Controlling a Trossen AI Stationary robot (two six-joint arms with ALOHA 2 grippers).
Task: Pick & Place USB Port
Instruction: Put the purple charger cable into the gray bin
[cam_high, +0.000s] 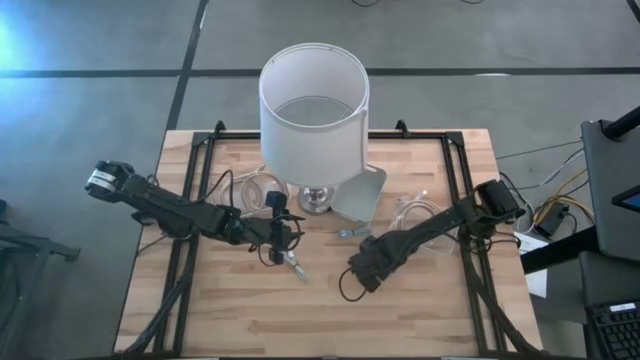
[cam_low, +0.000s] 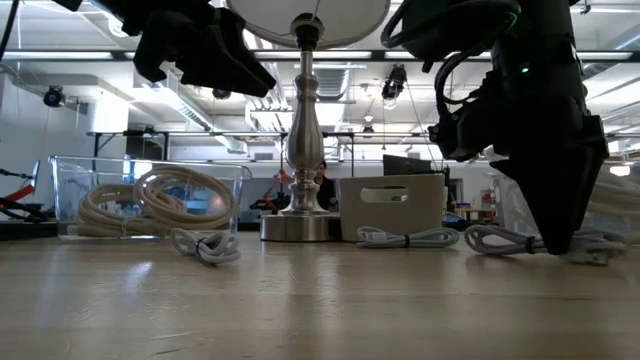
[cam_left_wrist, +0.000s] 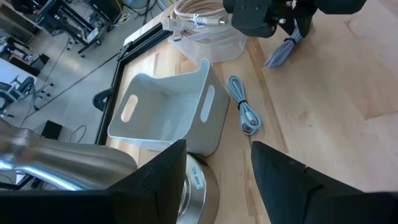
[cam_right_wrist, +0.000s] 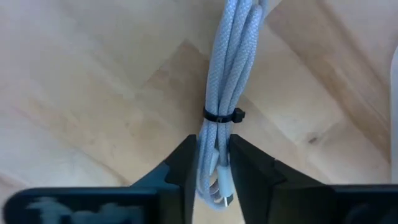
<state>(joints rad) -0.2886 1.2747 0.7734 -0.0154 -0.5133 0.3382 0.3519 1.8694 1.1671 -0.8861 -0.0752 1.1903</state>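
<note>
My right gripper (cam_right_wrist: 213, 146) is down at the table near the middle (cam_high: 360, 272), shut on a pale blue-grey braided USB cable bundle (cam_right_wrist: 231, 56) bound by a black tie (cam_right_wrist: 222, 116). In the low view its fingers reach the tabletop (cam_low: 560, 240), and the bundle (cam_low: 505, 240) lies flat there. My left gripper (cam_left_wrist: 217, 165) is open and raised beside the lamp base (cam_high: 285, 238), touching nothing. Another tied cable (cam_high: 296, 266) lies on the wood near it. A third cable (cam_left_wrist: 244, 111) rests beside the white bin (cam_left_wrist: 168, 109). My right gripper pinches the cable bundle between its two fingers (cam_right_wrist: 183, 165) at the connector end (cam_right_wrist: 214, 163), just past the black tie. The fingers come from above, pointing down, one on each side of the bundle. The bundle lies on the table, running straight away from the fingers.
A lamp with a white shade (cam_high: 314, 108) and metal base (cam_low: 303, 225) stands at the table's far middle. A clear tub of beige cables (cam_low: 150, 200) sits to its left, and another clear tub (cam_left_wrist: 208, 28) to the right of the bin. Bare wood lies along the near edge.
</note>
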